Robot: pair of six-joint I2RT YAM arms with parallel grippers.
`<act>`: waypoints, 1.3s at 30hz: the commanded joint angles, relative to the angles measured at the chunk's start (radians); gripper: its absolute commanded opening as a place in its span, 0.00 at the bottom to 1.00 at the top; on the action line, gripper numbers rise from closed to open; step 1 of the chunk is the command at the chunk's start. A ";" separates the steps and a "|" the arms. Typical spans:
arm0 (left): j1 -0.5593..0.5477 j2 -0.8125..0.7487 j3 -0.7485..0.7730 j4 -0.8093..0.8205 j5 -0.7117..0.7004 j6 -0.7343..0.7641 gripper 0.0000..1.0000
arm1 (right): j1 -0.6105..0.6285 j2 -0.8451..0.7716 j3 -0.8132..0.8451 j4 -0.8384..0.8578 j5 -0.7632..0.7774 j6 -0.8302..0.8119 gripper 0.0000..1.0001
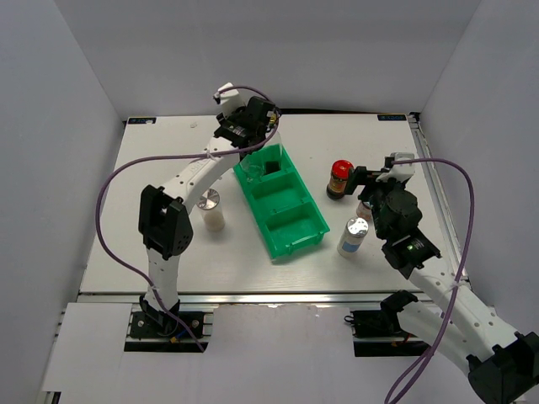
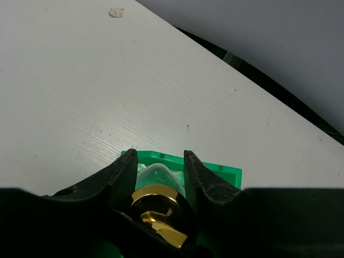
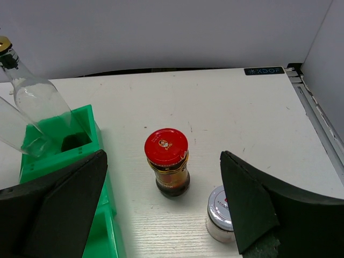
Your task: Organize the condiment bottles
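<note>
Right wrist view: our right tool [image 3: 162, 154] is spread as wide as it goes and grips nothing. The red-lidded jar [image 3: 166, 148] stands upright dead ahead at 12 o'clock, centred in the gap, its long axis vertical. We judge the right arm to be the nearer one for it.

Crowding is our worry. A pale-lidded jar [image 3: 217, 207] stands at 5 o'clock of the red one, just beside our right finger. The green tray [image 3: 92, 129] has its wall at 9 o'clock, with bare desk [image 3: 258, 118] between. Beyond the jar, toward 12 o'clock, the room is open.

Our left tool [image 2: 158, 156] is clamped on a gold-capped bottle [image 2: 156, 207] near its cap, its base in the tray's far compartment. We judge that it needs only release.
</note>
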 commanded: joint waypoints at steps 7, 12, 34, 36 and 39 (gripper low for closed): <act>-0.025 -0.038 0.063 0.034 -0.068 -0.007 0.42 | -0.010 0.000 0.003 0.049 0.001 -0.011 0.89; -0.031 -0.038 0.064 0.049 -0.062 0.008 0.48 | -0.013 -0.006 0.003 0.041 0.006 -0.011 0.90; -0.045 -0.087 0.095 0.097 -0.068 0.097 0.77 | -0.019 0.001 0.011 0.031 -0.028 -0.011 0.89; -0.043 -0.093 0.101 0.114 -0.066 0.132 0.77 | -0.019 0.004 0.011 0.031 -0.026 -0.010 0.89; -0.045 -0.087 0.139 0.118 -0.062 0.163 0.78 | -0.019 0.015 0.015 0.028 -0.026 -0.011 0.89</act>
